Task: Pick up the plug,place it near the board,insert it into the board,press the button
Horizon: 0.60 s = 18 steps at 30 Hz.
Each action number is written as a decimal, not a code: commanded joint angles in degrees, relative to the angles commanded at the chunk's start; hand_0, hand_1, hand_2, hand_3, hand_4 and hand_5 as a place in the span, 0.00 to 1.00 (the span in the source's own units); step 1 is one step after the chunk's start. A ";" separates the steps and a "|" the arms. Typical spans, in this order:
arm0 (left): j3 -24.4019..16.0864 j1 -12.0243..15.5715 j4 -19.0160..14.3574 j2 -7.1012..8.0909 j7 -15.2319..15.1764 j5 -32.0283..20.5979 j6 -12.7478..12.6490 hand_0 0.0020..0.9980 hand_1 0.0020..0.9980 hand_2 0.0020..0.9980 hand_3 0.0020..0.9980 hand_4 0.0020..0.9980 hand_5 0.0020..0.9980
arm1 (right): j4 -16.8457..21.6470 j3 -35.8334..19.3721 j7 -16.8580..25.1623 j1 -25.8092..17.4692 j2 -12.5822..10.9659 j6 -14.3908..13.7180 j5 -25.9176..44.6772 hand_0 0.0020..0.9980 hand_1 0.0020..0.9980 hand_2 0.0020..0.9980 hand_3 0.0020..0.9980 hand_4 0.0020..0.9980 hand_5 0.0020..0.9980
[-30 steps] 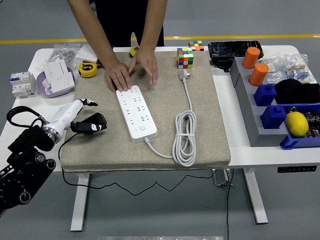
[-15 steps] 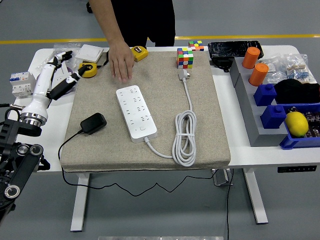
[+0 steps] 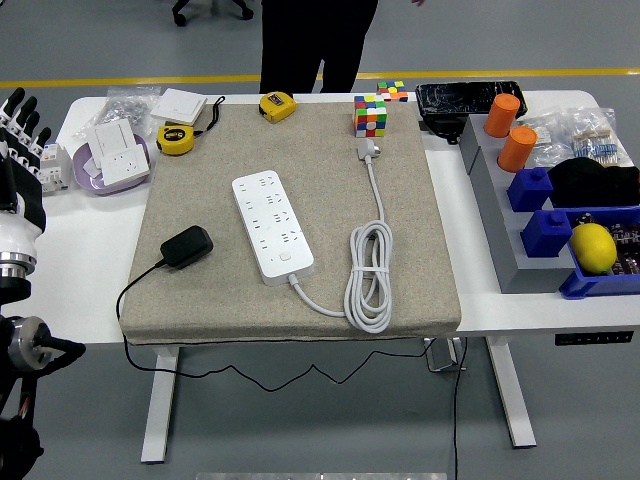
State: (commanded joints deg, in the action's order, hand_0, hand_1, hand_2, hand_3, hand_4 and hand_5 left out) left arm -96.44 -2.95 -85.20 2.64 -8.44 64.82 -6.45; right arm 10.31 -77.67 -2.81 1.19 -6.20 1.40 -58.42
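Observation:
A black plug adapter [image 3: 186,246] lies on the beige mat [image 3: 420,200], left of the white power strip [image 3: 272,226], with its black cord trailing off the mat's front left edge. The strip's button sits near its front end. Its white cable [image 3: 368,275] lies coiled to the right. My left hand [image 3: 18,130] is raised at the picture's far left edge, fingers spread and holding nothing, well away from the plug. My right arm is not in view.
A person stands at the far side, hands off the table. Two yellow tape measures [image 3: 175,139], a purple dish [image 3: 110,165] with white sockets, a colour cube [image 3: 371,115], orange cups [image 3: 503,114], blue bins [image 3: 560,235] and a lemon [image 3: 593,247] surround the mat.
My left hand let go of the plug and swung back to the far left edge. The person's hands left the power strip and withdrew from the table.

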 joint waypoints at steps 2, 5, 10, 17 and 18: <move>-0.62 0.63 -0.11 0.04 0.27 0.19 0.48 0.98 1.00 0.97 0.94 1.00 1.00 | 0.00 0.16 -0.05 -0.05 -0.04 0.02 -0.02 0.80 0.72 0.72 0.70 1.00 0.81; -2.14 1.63 -0.55 -0.62 0.63 1.36 1.12 0.97 1.00 0.95 0.90 1.00 1.00 | 0.00 0.41 -0.04 -0.14 -0.10 0.06 -0.11 0.80 0.72 0.72 0.70 1.00 0.81; -2.76 2.55 -0.72 -1.35 1.27 3.09 1.72 0.98 1.00 0.95 0.87 1.00 1.00 | 0.00 0.86 -0.15 -0.18 -0.04 0.14 -0.18 0.81 0.72 0.72 0.70 1.00 0.81; -2.80 2.60 -0.58 -0.85 1.80 4.32 1.58 0.99 1.00 0.96 0.86 1.00 1.00 | 0.00 0.61 -0.41 -0.35 -0.29 0.10 -0.84 0.81 0.72 0.72 0.70 1.00 0.80; -2.78 2.59 -0.59 -0.79 1.87 4.41 1.61 0.99 1.00 0.96 0.86 1.00 1.00 | 0.00 0.52 -0.45 -0.39 -0.32 0.09 -0.95 0.81 0.72 0.72 0.70 1.00 0.80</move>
State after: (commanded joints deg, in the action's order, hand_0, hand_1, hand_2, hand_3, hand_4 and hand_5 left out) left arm -99.23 -0.36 -85.79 1.84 -6.57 69.24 -4.84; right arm 10.31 -77.15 -3.27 0.80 -6.52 1.49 -59.37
